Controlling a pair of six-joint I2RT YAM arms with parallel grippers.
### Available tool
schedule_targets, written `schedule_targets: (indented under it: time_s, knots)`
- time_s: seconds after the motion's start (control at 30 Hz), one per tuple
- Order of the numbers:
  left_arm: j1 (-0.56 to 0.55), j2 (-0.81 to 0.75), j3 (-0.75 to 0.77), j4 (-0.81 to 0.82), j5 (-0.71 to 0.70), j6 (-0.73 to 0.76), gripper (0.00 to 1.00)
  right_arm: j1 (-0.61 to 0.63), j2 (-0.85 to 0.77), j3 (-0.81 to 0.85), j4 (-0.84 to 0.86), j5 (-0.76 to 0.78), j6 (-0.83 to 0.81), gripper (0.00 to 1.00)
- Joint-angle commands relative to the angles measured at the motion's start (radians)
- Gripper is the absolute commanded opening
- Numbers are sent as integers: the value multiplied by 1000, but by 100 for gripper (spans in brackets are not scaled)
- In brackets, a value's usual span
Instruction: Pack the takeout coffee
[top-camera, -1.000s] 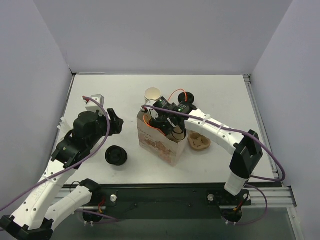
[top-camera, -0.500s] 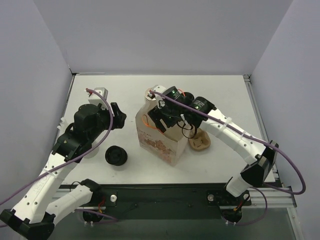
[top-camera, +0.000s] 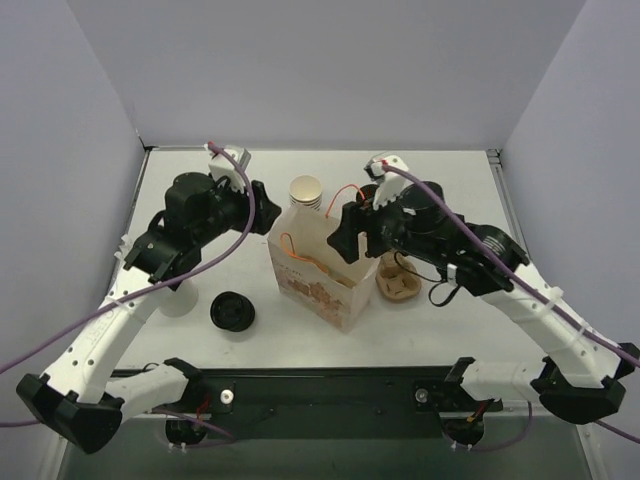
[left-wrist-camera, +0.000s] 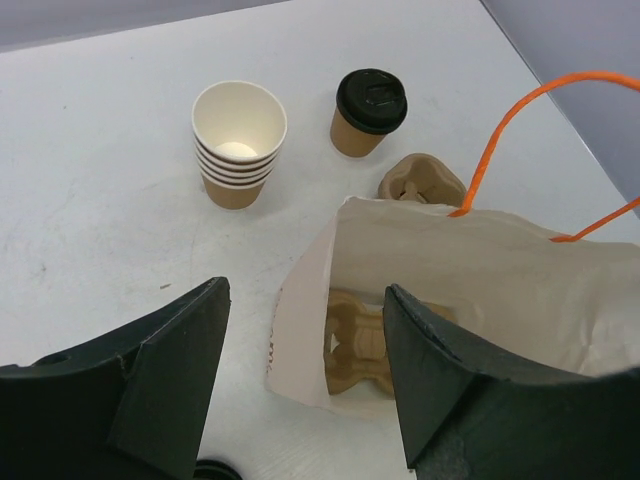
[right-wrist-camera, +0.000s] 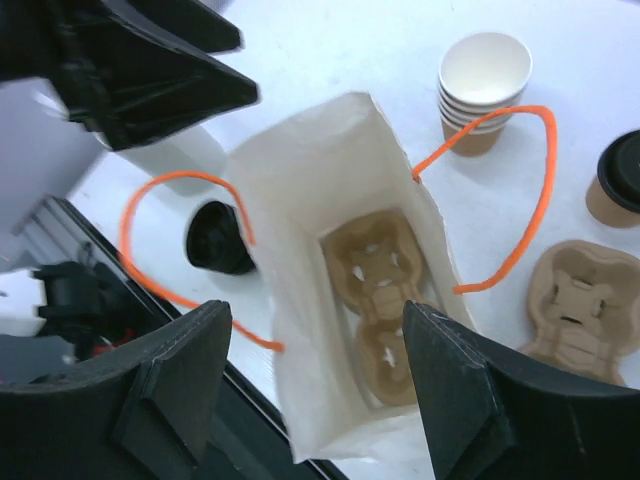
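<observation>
2 arms hang over the open paper bag (top-camera: 320, 288) at the centre of the surface (top-camera: 420, 335), 1 on each side of its mouth.

Left tool (left-wrist-camera: 305, 295): released, fingers spread wide, nothing between them. It sits over the bag's left rim.

Right tool (right-wrist-camera: 315, 315): released as well, grasping nothing, tilted well sideways over the bag.

Bag: upright, mouth spread, orange handles splayed outward so the opening is clear. 1 pulp carrier (right-wrist-camera: 380, 290) lies flat on its floor, sockets up, judged ready to seat a cup. A 2nd carrier (right-wrist-camera: 580, 300) lies on the surface just beside the bag, at lower right of the right wrist view.

Coffee cup (left-wrist-camera: 368, 110): upright on the surface, black lid fitted, beyond the bag at upper centre of the left wrist view; the right arm hides it from above. It is not packed.

A stack of open cups (left-wrist-camera: 238, 140) stands near it, to its left. A black lid stack (top-camera: 232, 312) sits at lower left.

Judgement: bag prepared; the cup's pick-up is the outstanding step.
</observation>
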Motion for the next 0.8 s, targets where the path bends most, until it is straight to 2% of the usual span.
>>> schedule_targets:
  time_s: [0.0, 0.23, 0.43, 0.63, 0.77]
  knots:
    - [-9, 50, 128, -25, 64, 20, 73, 23, -163, -61, 87, 74, 141, 70]
    - [-14, 71, 88, -25, 75, 29, 70, 27, -375, -185, 53, 302, 144, 70]
    - [-14, 94, 69, 2, 106, 39, 69, 27, -322, -150, -11, 371, 132, 70]
    - [-23, 168, 63, -2, 124, 71, 61, 26, -261, -113, -39, 394, 163, 70]
    - [-38, 177, 56, -19, 113, 88, 59, 27, -244, -95, -60, 416, 164, 70]
